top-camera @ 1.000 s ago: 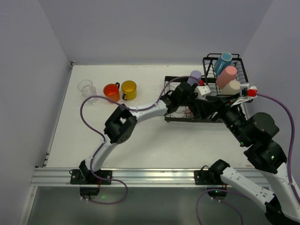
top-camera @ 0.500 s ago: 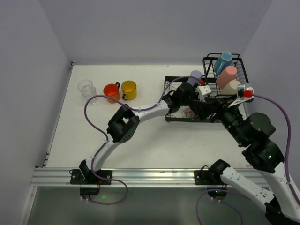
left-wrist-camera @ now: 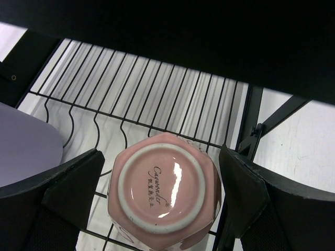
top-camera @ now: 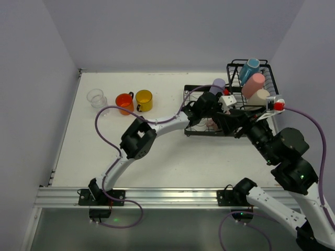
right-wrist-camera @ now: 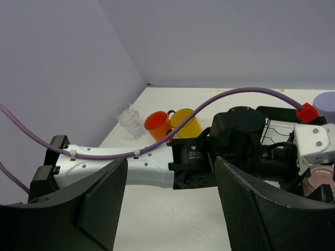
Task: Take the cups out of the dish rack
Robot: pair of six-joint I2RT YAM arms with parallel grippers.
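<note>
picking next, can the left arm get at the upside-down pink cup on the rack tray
Likely yes: the left tool is open, a finger either side of the pink cup, nothing blocking it.

Glossy glazed pink cup [left-wrist-camera: 163, 196] (ceramic, by its sheen), matt black coated-wire dish rack [left-wrist-camera: 245, 120], smooth clear glass [top-camera: 96, 97]

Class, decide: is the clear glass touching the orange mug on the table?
Apart. The top external view shows a strip of bare table between the clear glass and the orange mug.
</note>
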